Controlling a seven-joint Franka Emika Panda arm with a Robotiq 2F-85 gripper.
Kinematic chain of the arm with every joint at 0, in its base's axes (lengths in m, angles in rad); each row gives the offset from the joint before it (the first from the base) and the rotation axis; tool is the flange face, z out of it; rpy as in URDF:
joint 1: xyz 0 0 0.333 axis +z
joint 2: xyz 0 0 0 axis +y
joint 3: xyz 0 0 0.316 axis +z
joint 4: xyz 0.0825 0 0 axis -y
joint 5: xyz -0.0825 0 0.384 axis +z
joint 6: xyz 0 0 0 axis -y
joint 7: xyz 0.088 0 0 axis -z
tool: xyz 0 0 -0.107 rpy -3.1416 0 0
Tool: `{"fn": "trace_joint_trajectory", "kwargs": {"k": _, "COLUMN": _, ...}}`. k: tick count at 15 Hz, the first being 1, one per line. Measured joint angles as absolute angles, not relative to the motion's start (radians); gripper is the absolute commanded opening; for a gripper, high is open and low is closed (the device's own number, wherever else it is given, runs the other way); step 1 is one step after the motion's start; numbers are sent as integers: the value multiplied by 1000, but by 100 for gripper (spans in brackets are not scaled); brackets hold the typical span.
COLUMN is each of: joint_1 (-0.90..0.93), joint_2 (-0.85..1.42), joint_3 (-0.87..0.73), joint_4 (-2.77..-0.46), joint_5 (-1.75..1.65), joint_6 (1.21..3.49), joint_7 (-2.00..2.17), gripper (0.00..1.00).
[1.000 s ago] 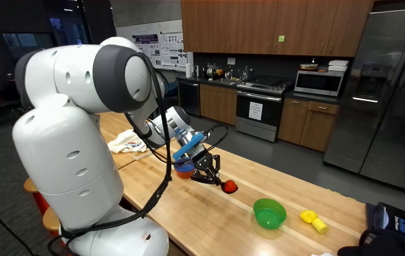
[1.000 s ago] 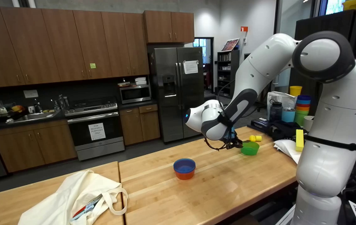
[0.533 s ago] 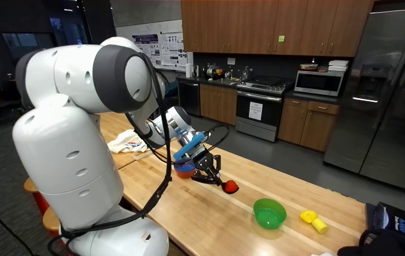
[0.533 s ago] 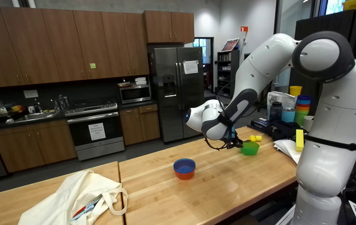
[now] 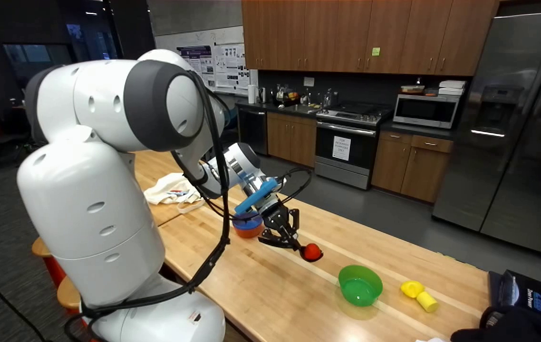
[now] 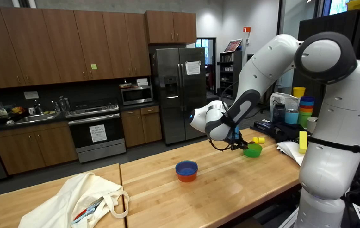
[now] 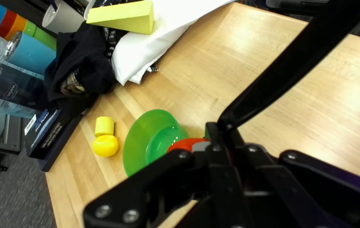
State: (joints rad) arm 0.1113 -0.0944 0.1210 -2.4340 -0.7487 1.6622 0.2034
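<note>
Shot in an exterior view from close beside the arm (image 5: 94, 199), higher than the bench (image 5: 270, 289), angled down and across toward the stove (image 5: 358, 147). Taken in an exterior view from farther back, near the bag (image 6: 75, 202), facing across the bench toward the fridge (image 6: 181, 95) and bookcase (image 6: 230, 72). Set on opposite sides of the arm, overlapping in both exterior views on arm, bench, stove and fridge. Captured nearest of all in the wrist view, from just behind the pincer (image 7: 226, 136), looking slantwise down, rolled well off level, at the green bowl (image 7: 139, 139), also seen in both exterior views.
</note>
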Motion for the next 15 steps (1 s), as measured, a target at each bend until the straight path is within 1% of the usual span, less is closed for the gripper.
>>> {"fn": "trace_joint_trajectory", "kwargs": {"k": 15, "joint_1": 67, "joint_2": -75, "joint_3": 60, "joint_4": -2435, "joint_5": -749, "joint_6": 1668, "joint_7": 199, "gripper": 2}}
